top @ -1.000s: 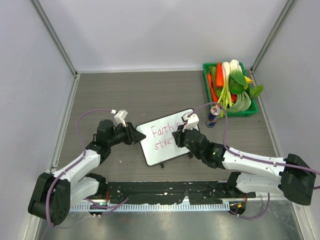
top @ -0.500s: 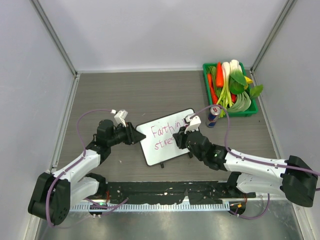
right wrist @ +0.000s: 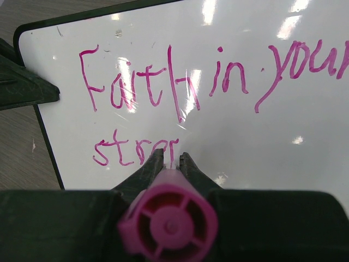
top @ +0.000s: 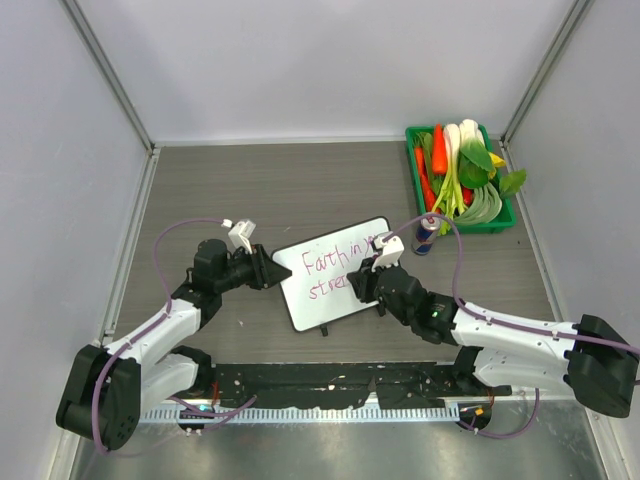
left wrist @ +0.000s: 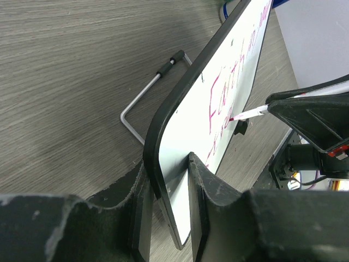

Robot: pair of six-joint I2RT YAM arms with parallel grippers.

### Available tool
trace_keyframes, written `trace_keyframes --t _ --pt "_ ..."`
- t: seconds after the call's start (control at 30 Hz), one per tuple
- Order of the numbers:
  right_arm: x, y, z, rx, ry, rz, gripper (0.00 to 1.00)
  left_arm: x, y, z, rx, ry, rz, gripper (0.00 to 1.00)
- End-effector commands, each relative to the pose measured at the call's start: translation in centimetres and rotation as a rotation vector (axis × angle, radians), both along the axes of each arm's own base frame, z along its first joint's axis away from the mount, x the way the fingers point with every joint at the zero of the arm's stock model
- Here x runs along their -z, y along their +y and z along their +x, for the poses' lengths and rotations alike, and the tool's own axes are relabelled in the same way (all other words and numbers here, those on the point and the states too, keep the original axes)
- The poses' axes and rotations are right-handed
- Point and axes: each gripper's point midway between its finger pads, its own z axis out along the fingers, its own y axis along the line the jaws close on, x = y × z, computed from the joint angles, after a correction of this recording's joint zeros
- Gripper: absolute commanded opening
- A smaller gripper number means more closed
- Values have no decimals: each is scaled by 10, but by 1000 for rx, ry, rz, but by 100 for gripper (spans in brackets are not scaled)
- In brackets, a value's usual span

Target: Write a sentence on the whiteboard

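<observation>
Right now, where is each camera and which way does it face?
Top external: high behind both arms, looking down on them, whiteboard, vegetable tray.
Left wrist: behind the left gripper, looking along its fingers clamped on the whiteboard's edge.
Right wrist: behind the right gripper, looking past the pink marker it holds at the sentence.
Shared: both wrist views show the sentence.

**Obscured and Cropped Areas**

Right wrist view: the whiteboard [right wrist: 305,109] runs off the right edge. The sentence [right wrist: 163,82] meets that edge at "your", and the end of its second line is hidden behind the right gripper [right wrist: 169,158]. The marker [right wrist: 169,221] is blurred, its tip concealed. Top view: the label on the can [top: 426,236] is too small to read.
</observation>
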Motion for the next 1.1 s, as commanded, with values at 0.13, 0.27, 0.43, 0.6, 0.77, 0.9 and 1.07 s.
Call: trace_keyframes --t 0.13,0.27,0.43,0.6,0.77,0.9,1.07 --pt "-3 -5 9 50 -17 -18 1 16 11 5 -30 -11 77 0" --pt "-14 -4 15 64 -45 -14 1 16 11 5 -30 -11 77 0" --pt "-19 -2 19 73 -57 -20 1 16 10 5 -28 -14 77 0" --pt "-21 -3 23 89 -63 -29 1 16 10 5 -28 -11 77 0" --pt "-24 -5 26 101 -75 -51 1 16 11 5 -30 -13 76 0" --pt "-25 -10 28 113 -80 -70 1 16 10 5 -26 -14 77 0" --pt "-25 -14 28 125 -80 -72 1 15 10 5 -28 -15 77 0"
